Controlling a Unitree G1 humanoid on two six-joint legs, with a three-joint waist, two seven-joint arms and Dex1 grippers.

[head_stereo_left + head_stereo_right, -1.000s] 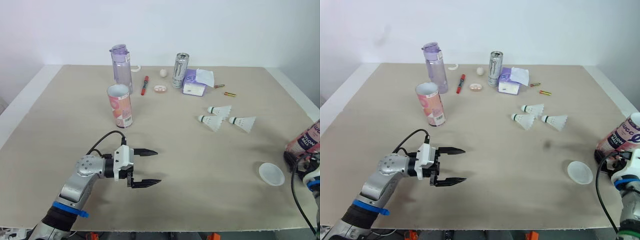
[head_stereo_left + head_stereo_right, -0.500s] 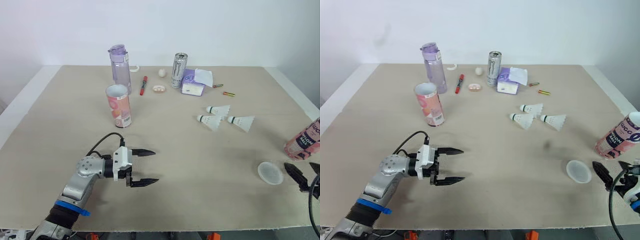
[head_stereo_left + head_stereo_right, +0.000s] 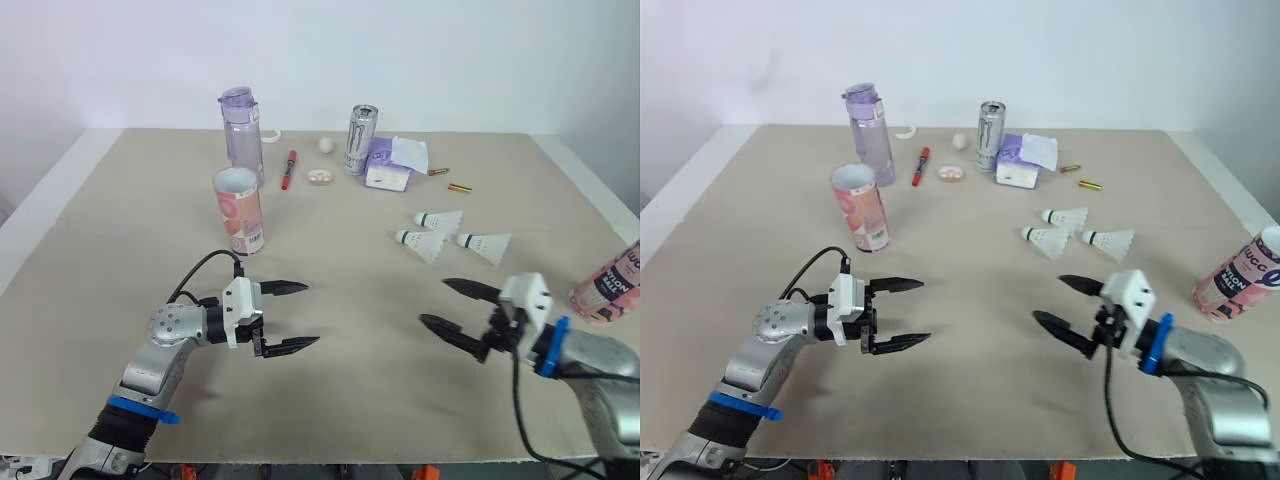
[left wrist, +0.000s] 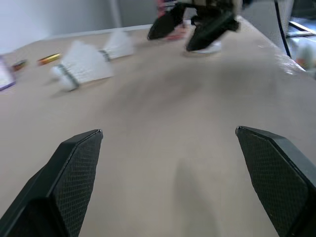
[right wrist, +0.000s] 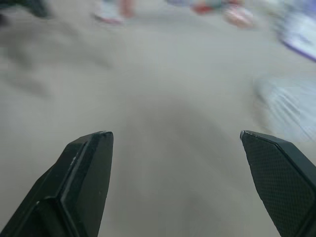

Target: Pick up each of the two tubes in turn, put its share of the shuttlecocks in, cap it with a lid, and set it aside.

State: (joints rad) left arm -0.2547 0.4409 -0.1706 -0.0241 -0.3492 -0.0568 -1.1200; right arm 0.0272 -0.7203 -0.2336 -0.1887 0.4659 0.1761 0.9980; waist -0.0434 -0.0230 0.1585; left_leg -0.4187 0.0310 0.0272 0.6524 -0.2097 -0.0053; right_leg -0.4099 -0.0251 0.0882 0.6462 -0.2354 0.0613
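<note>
A pink tube (image 3: 238, 210) stands upright with its top open at the left middle of the table. The second pink tube (image 3: 608, 285) stands at the table's right edge. Three white shuttlecocks (image 3: 440, 220) (image 3: 422, 243) (image 3: 486, 245) lie together right of centre. My left gripper (image 3: 308, 314) is open and empty above the table, in front of the left tube. My right gripper (image 3: 436, 302) is open and empty too, in front of the shuttlecocks and pointing left. In the left wrist view, a white lid (image 4: 206, 48) lies just behind the right gripper.
Along the far side stand a purple water bottle (image 3: 240, 125), an energy drink can (image 3: 360, 140) and a tissue pack (image 3: 395, 163). A red pen (image 3: 288, 170), a small white ball (image 3: 327, 146) and two small batteries (image 3: 459, 187) lie nearby. Bare tabletop separates the two grippers.
My right gripper has left the tube at the table's right edge and swung in towards the centre, open. The left gripper has stayed put, its fingers as wide apart as before.
</note>
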